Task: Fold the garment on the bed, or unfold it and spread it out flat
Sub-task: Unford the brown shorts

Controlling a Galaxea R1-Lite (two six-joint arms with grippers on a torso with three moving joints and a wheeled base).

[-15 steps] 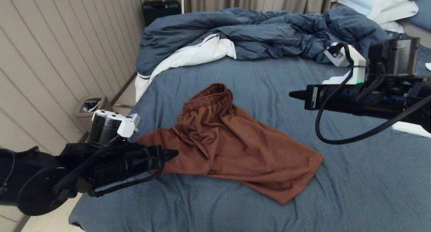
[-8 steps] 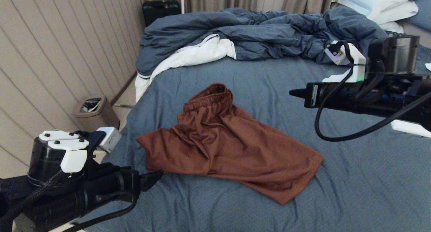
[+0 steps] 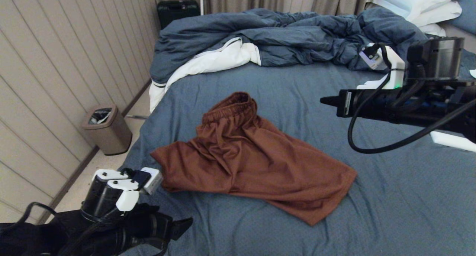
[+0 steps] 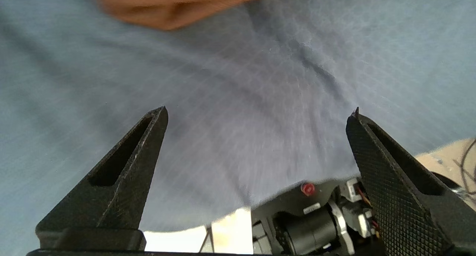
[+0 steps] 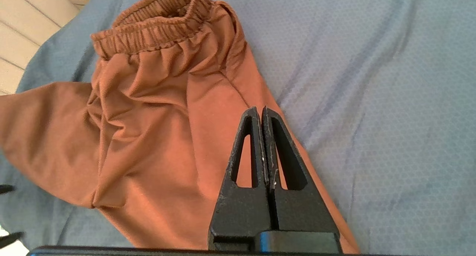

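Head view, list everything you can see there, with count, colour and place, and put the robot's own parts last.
garment: one, rust-brown shorts, rumpled on the middle of the sheet, elastic waistband at the far end
bed: one, slate-blue sheet, fills most of the view
duvet: one, blue with white lining, bunched along the far side of the bed
pillows: white, count unclear, far right corner
bin: one, tan, on the floor by the wall left of the bed
case: one, black, on the floor beyond the bed
left gripper: one, black, open, low at the bed's near left edge, clear of the garment
right gripper: one, black, shut, above the sheet right of the garment
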